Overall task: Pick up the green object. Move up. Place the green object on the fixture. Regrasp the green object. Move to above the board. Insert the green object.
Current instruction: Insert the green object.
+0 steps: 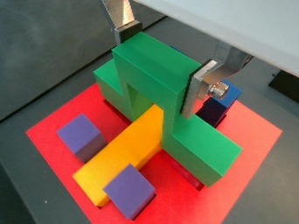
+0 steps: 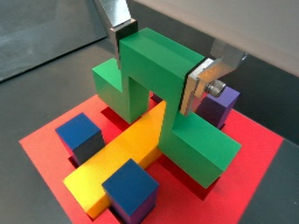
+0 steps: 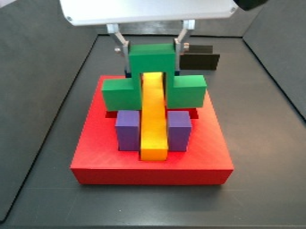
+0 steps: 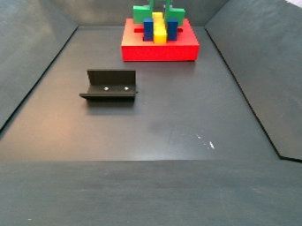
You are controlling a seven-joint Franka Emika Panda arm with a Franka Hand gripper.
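Note:
The green object (image 1: 140,54) is held upright just above the red board (image 1: 52,131), its side arms just clear of the board. The yellow bar (image 1: 122,149) runs under its raised middle. It shows the same way in both wrist views (image 2: 146,57) and in both side views (image 3: 152,63) (image 4: 157,13). My gripper (image 1: 160,61) (image 2: 160,63) (image 3: 152,49) is over the board, its silver fingers (image 1: 201,83) pressed on the two sides of the green top. The black fixture (image 4: 109,86) stands empty on the floor, away from the board (image 4: 160,51).
Purple and blue blocks (image 1: 82,136) (image 2: 128,185) (image 3: 128,127) sit on the board (image 3: 149,165) beside the yellow bar (image 3: 152,116). The fixture also shows behind the board in a side view (image 3: 201,61). Dark walls ring the grey floor (image 4: 154,124).

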